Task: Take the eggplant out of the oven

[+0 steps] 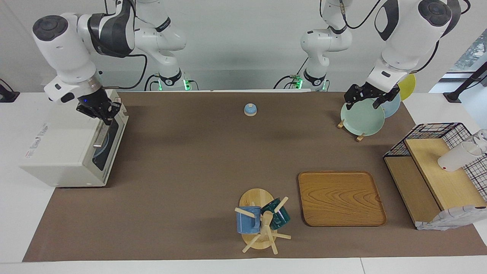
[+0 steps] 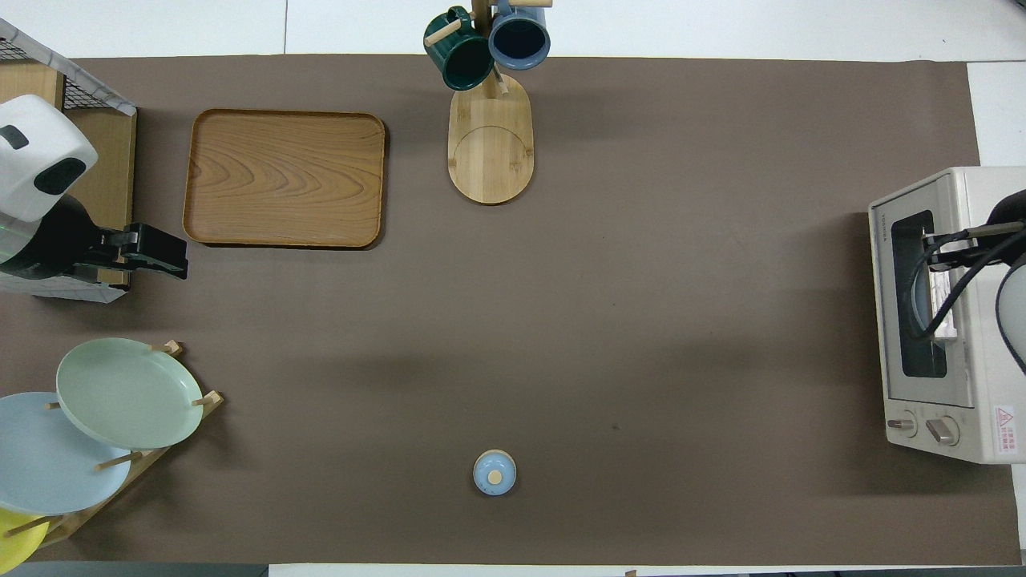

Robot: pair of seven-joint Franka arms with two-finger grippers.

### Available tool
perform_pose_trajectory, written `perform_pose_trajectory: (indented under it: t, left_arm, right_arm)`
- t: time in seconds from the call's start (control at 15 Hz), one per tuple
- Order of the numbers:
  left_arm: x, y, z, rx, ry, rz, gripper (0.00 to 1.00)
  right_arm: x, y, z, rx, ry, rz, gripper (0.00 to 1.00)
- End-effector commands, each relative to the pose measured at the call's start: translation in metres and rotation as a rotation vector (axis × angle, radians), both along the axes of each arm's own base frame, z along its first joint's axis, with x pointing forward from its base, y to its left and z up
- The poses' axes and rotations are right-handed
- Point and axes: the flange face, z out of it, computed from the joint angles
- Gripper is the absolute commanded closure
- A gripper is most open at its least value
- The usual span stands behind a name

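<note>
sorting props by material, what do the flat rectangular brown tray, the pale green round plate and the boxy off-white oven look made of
The flat rectangular brown tray looks like wood with a smooth finish: clear grain lines run across it. The pale green round plate seems glazed ceramic, though plastic is possible: even colour, slight sheen. The boxy off-white oven looks like painted metal, its door showing dark glass and a metal bar handle.

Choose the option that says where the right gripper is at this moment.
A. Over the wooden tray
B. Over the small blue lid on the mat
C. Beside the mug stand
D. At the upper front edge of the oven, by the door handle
D: in the facing view the right gripper sits at the top front edge of the oven, just above the bar handle of its door, which looks shut.
</note>
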Motion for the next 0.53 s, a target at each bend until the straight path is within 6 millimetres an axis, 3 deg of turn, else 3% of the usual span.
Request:
perform_pose_trajectory:
  t: [0.0,0.33,0.47]
  left_arm:
    - [-0.005,0.003,0.003,0.024,0.005,0.002,0.0]
    - [0.0,0.005,0.002,0.019,-0.025,0.008,0.0]
    - [0.008,0.01,0.0,0.01,-0.081,0.017,0.0]
  right_arm:
    - [-0.013,0.001,-0.004,-0.025,-0.013,-0.042,1.0]
    - [-0.015,-0.007,-0.021,-0.08,0.011,-0.026,1.0]
    - [-0.018,-0.02,-0.027,-0.079,0.012,-0.044,1.0]
